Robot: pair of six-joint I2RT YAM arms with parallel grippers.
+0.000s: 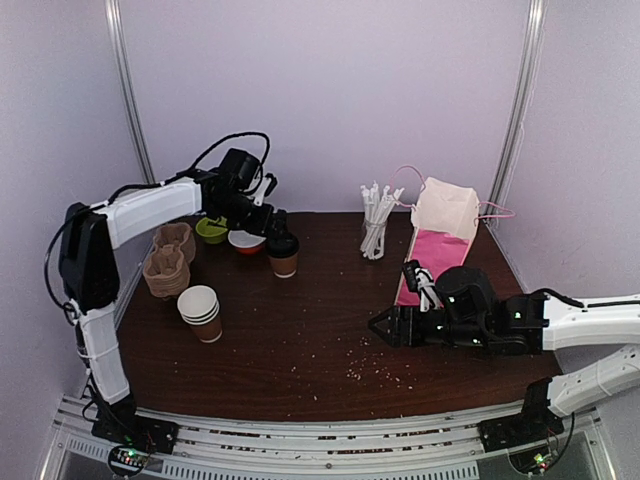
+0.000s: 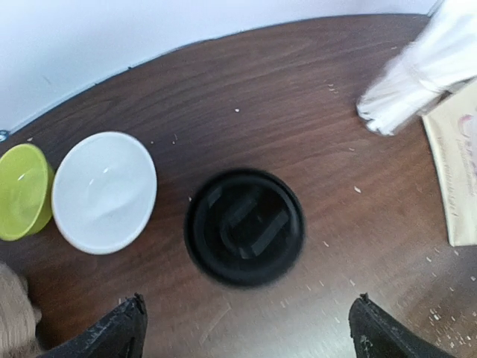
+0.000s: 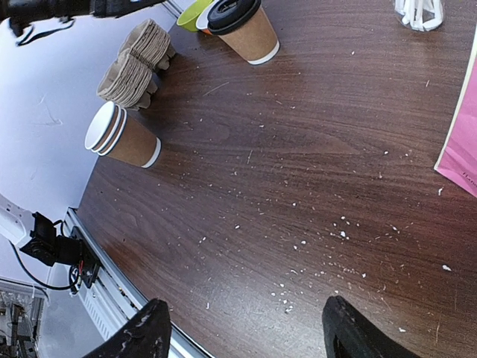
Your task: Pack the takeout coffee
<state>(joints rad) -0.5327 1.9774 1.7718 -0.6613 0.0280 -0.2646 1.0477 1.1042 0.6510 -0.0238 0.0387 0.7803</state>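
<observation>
- Over the table's far-left part, top view: the left gripper [image 1: 268, 212] hovers just above the coffee [image 1: 283, 254]. The cup stands upright, lid on. The right gripper [image 1: 381, 326] sits low at centre right, well apart from the cup and near the bag [image 1: 440, 225] lying flat.
- Left wrist view: the coffee's black lid [image 2: 244, 226] is straight below, centred side to side in the left gripper [image 2: 250, 302] and slightly ahead of the tips. The picture is a little blurred. The jaws are wide, with nothing between them. The white bowl [image 2: 104, 192] lies just beside the cup.
- Right wrist view: the right gripper [image 3: 246, 313] is spread fairly wide and empty over bare table [image 3: 298, 171]. The coffee [image 3: 244, 28] is far off at the top edge.
- Step in hand, as I read it: take the cup from above.
- To do it well: come down centred and close on the paper wall below the lid rim, not on the lid. Squeeze lightly, keep the cup upright, and mind the bowl-side finger.
</observation>
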